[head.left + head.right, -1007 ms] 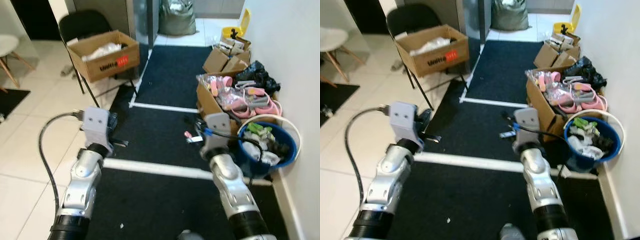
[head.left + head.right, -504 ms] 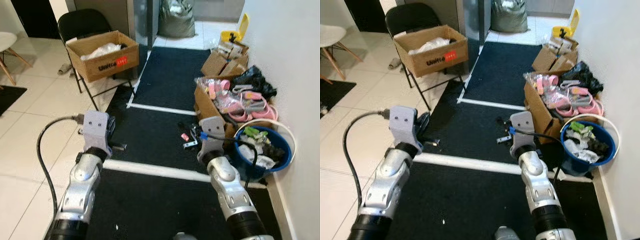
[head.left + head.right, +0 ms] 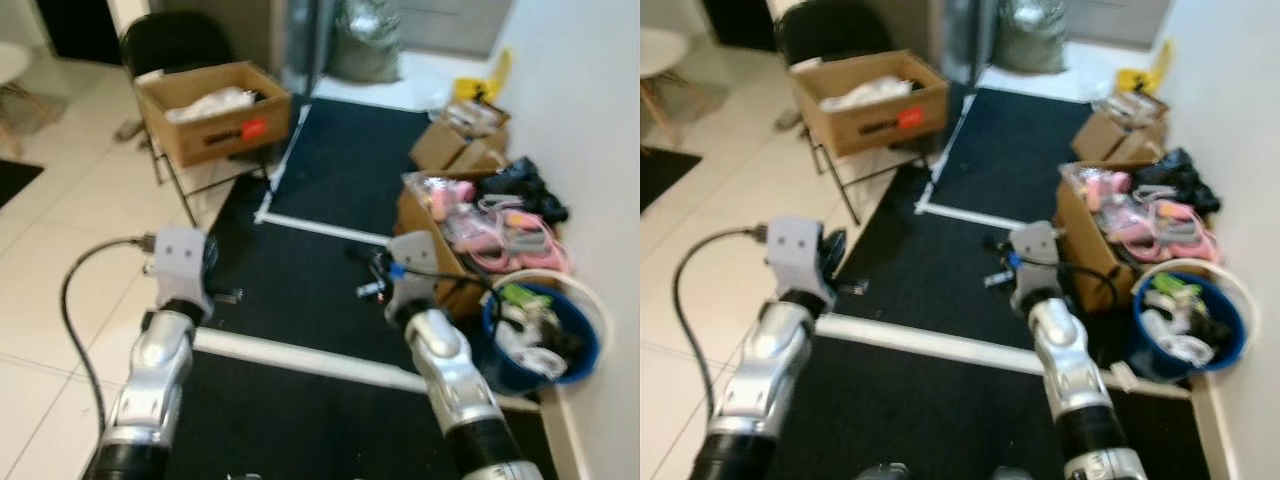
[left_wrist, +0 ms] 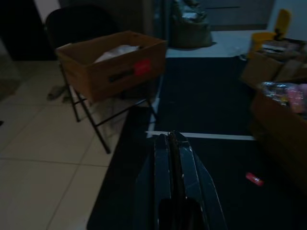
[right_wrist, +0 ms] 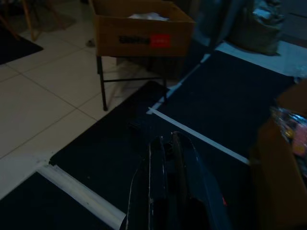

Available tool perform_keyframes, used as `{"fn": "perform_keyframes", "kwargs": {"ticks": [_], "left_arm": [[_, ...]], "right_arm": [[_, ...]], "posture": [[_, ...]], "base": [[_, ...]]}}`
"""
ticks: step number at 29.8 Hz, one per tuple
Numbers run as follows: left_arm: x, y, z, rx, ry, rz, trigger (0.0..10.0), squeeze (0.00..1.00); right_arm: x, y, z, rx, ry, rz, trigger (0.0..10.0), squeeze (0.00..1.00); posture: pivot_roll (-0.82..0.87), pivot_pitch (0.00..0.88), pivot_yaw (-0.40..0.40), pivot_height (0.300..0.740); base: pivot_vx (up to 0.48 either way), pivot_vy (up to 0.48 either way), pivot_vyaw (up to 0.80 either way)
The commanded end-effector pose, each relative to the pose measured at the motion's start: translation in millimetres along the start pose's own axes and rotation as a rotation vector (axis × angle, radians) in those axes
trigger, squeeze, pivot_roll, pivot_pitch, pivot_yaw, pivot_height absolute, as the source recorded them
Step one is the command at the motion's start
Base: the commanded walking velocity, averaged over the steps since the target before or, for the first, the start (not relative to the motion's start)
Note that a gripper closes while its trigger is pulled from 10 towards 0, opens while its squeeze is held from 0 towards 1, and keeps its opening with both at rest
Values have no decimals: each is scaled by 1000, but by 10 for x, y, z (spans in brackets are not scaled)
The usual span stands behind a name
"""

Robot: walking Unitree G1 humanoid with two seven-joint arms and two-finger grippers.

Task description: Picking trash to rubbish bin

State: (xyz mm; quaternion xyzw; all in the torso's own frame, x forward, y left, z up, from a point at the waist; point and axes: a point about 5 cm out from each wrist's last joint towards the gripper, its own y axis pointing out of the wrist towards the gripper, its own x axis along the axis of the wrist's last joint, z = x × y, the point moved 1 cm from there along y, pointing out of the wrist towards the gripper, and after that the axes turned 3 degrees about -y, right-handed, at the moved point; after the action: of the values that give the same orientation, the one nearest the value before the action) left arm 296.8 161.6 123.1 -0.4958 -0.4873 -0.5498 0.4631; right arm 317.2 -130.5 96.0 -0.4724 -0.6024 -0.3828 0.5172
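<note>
Both arms are held out in front over a dark carpet (image 3: pixel 340 150) crossed by white tape lines. The left gripper (image 4: pixel 173 143) is seen in its wrist view with the two black fingers pressed together, clenched on nothing. The right gripper (image 5: pixel 167 143) is likewise seen with its fingers closed side by side, nothing caught between them. In the head views both grippers are raised above the floor, the left one over the carpet's edge beside the pale tiles, the right one above the carpet near a cardboard box of pink items (image 3: pixel 470 215).

A small red scrap of trash (image 4: pixel 254 179) is spotted lying on the carpet in the left wrist view, near that box and apart from both grippers. The rubbish bin (image 3: pixel 590 350), a blue bucket with a white rim, is placed against the right wall just in front of the box, and it is already loaded with white and green litter.

Further back on the left, a black folding chair (image 3: pixel 180 45) is seen on the tiles with an open cardboard box (image 3: pixel 215 125) resting on it, a red label on the box's side. More small boxes (image 3: pixel 460 145) and a grey sack (image 3: pixel 365 45) are noted at the far end of the carpet. The head views are slightly blurred.
</note>
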Motion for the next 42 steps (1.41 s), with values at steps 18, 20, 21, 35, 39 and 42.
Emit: {"fn": "perform_keyframes", "kwargs": {"ticks": [18,20,21,35,39,42], "left_arm": [[-10,2,-1,-8,21,3,10000,0],[-10,2,-1,-9,22,3,10000,0],[-8,4,0,-10,22,2,10000,0],[6,17,-1,-16,28,-2,10000,0],[9,14,17,-8,32,-1,10000,0],[4,8,15,-8,33,1,10000,0]], "right_arm": [[-96,-21,-85,-33,17,45,10000,0],[-98,-19,-84,-32,18,46,10000,0],[-100,-18,-83,-32,18,46,10000,0],[-109,-12,-83,-33,10,43,10000,0],[-101,9,-52,-14,2,36,10000,0],[-102,10,-54,-15,3,36,10000,0]], "posture": [[57,15,-2,740],[58,13,-2,740],[58,12,-1,740],[63,7,-4,740],[67,8,-8,740],[67,5,-7,740]], "base": [[363,0,-113],[375,0,-800],[379,0,-800],[376,0,-214],[375,0,0],[375,0,0]]}}
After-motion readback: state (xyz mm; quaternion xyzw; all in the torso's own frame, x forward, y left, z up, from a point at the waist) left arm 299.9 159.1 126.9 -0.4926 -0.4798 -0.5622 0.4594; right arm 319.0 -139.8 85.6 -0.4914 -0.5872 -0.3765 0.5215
